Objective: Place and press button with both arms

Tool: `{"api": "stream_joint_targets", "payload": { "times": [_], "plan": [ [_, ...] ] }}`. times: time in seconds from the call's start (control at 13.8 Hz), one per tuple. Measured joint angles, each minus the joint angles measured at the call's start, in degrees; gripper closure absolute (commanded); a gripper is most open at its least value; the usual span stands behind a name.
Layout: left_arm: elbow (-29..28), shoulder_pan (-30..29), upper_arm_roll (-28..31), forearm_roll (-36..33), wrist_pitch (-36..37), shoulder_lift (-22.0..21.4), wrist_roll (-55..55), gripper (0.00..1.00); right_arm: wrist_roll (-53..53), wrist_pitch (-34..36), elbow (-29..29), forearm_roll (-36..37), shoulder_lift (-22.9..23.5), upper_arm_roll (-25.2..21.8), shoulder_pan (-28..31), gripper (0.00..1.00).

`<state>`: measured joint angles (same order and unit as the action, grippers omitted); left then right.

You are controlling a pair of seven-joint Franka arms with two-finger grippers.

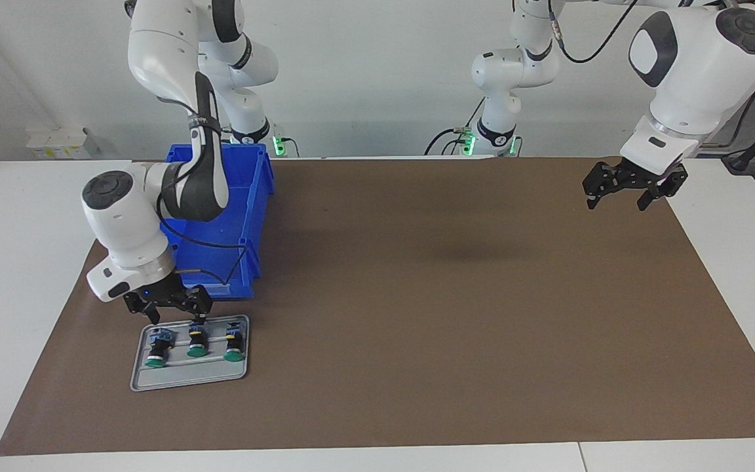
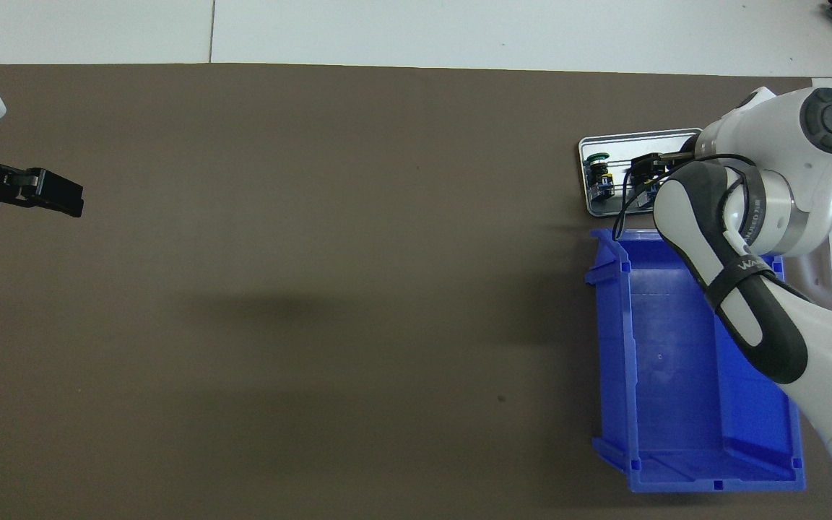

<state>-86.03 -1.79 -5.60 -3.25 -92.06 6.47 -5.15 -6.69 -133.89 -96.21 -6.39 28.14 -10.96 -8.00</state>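
Note:
Three green-capped buttons lie side by side on a small grey tray (image 1: 187, 377), caps turned away from the robots; the three look alike, and I cannot tell which one is the task's button. The middle one (image 1: 197, 342) lies just under a fingertip of my right gripper (image 1: 174, 314), which hangs open low over the tray's robot-side edge, holding nothing. In the overhead view the right arm hides most of the tray (image 2: 640, 136); one button (image 2: 599, 173) shows. My left gripper (image 1: 617, 196) (image 2: 62, 198) waits open and empty in the air over the mat's edge at the left arm's end.
An empty blue bin (image 1: 246, 216) (image 2: 676, 361) stands right beside the tray, nearer to the robots, partly under the right arm. A brown mat (image 1: 449, 295) covers the table's middle, with white table around it.

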Motion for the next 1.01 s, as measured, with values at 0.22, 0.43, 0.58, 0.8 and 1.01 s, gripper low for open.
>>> {"api": "stream_joint_targets", "payload": {
  "times": [0.22,0.43,0.58,0.8,1.01],
  "plan": [
    [0.00,0.00,0.00,0.00,0.00,0.00,0.00,0.00,-0.39,-0.54,0.03,-0.05,1.69,0.07,-0.21,0.17],
    [0.00,0.00,0.00,0.00,0.00,0.00,0.00,0.00,-0.41,-1.96,-0.34,-0.05,2.73,0.08,-0.33,0.61],
    [0.00,0.00,0.00,0.00,0.00,0.00,0.00,0.00,-0.41,-2.77,-0.83,-0.05,3.10,0.08,-0.28,1.00],
    [0.00,0.00,0.00,0.00,0.00,0.00,0.00,0.00,-0.42,-3.19,-1.01,-0.06,3.17,0.07,-0.03,1.00],
    [0.00,0.00,0.00,0.00,0.00,0.00,0.00,0.00,0.66,-2.20,1.47,-0.08,3.02,0.03,0.11,1.00]
  ]
}}
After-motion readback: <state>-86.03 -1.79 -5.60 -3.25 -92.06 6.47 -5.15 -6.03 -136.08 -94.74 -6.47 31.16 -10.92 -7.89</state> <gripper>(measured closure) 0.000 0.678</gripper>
